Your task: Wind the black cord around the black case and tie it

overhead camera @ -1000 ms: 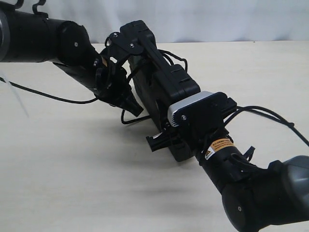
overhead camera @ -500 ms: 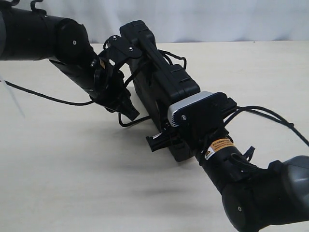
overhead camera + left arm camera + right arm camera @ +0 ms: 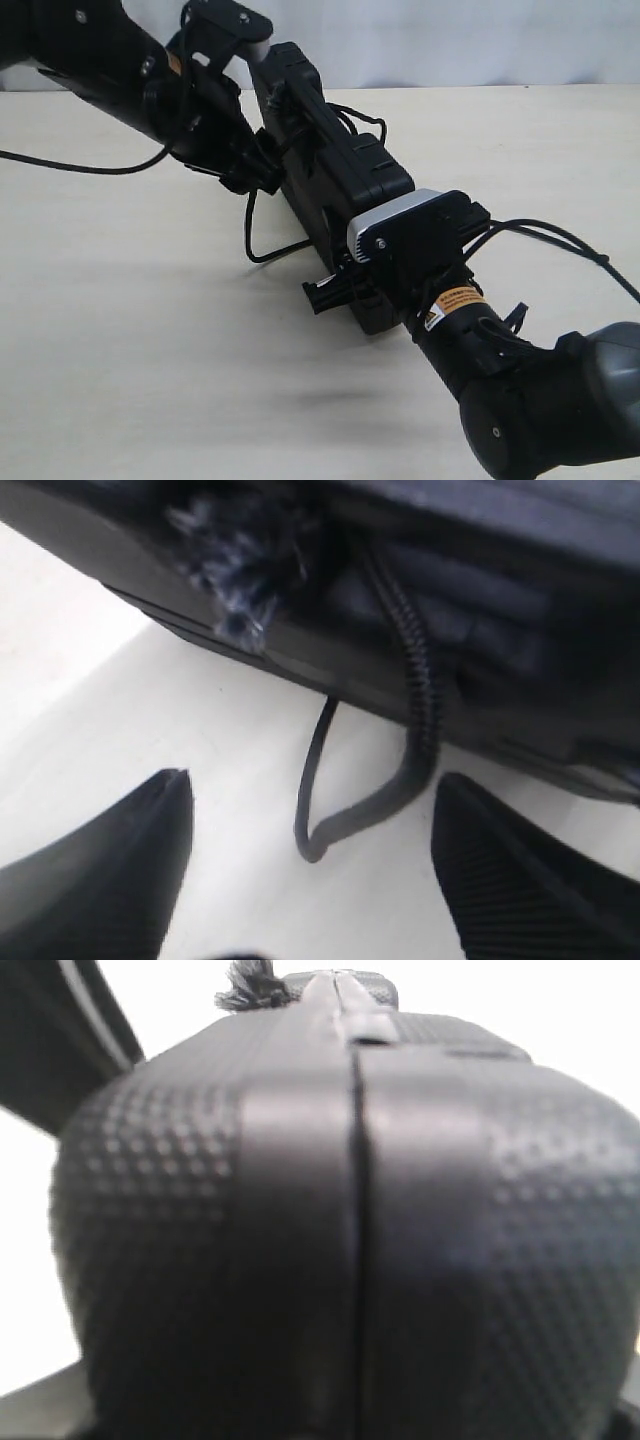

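Beige table (image 3: 150, 350) under black case (image 3: 325, 185); black cord (image 3: 418, 680) tuft in wrist views

Open table (image 3: 130, 350) is seen from 6 to 9 o'clock of the black case (image 3: 335, 175), and again from 1 to 3 o'clock; passage is offered there. The case's 11 o'clock end is blocked by the left arm (image 3: 120, 60), and its 5 o'clock end by the right arm (image 3: 500, 380). At 8 o'clock a slack loop of the black cord (image 3: 418, 695) is laid just beside the case.
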You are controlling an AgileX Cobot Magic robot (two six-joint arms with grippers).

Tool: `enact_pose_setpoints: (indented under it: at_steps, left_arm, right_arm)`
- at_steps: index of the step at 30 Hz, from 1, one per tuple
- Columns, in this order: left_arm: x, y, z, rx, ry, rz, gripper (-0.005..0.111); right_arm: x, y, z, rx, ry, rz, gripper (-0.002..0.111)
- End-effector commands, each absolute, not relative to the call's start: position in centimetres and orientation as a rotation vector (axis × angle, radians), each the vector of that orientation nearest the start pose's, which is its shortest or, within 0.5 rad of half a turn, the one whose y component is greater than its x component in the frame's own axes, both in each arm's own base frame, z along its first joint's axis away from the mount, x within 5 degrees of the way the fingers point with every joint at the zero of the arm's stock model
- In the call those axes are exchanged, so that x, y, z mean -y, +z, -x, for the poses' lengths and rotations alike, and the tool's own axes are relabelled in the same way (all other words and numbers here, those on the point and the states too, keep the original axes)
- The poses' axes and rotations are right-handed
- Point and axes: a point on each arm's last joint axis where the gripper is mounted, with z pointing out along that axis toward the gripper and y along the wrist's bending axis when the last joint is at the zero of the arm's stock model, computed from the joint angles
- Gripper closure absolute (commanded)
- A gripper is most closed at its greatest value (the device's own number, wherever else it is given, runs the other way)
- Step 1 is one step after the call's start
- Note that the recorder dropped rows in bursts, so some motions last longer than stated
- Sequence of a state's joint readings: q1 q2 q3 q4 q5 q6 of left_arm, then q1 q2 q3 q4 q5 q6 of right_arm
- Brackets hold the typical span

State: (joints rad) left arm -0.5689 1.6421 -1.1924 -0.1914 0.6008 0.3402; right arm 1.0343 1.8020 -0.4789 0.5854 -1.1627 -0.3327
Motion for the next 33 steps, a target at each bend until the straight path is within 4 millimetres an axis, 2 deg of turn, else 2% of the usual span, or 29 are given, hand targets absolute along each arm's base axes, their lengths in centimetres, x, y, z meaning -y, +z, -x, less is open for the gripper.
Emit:
enact_pose_setpoints:
  at_steps: [1, 6, 10, 13, 25, 33]
  left_arm:
    - [19.4, 28.5, -28.2, -2.327, -0.336, -0.892, 0.043]
    - [19.1, 30.4, -28.0, -2.314, -0.434, -0.648, 0.044]
    - [19.8, 31.0, -28.3, -2.287, -0.612, -0.434, 0.044]
    - [20.3, 30.8, -28.7, -2.278, -0.689, -0.348, 0.044]
    - [21.2, 28.7, -30.2, -2.305, -0.685, -0.311, 0.044]
    - [21.2, 28.7, -30.3, -2.297, -0.682, -0.309, 0.044]
  right_arm:
    - [-22.2, 15.8, -18.4, -1.540, 0.284, 0.522, 0.104]
    - [-22.2, 15.8, -18.4, -1.540, 0.284, 0.522, 0.104]
    - [-22.2, 15.8, -18.4, -1.540, 0.285, 0.521, 0.104]
    - [-22.2, 15.8, -18.4, -1.540, 0.285, 0.521, 0.104]
    - [-22.2, 15.7, -18.4, -1.535, 0.258, 0.569, 0.104]
    - [-22.8, 15.7, -18.5, -1.525, 0.206, 0.660, 0.104]
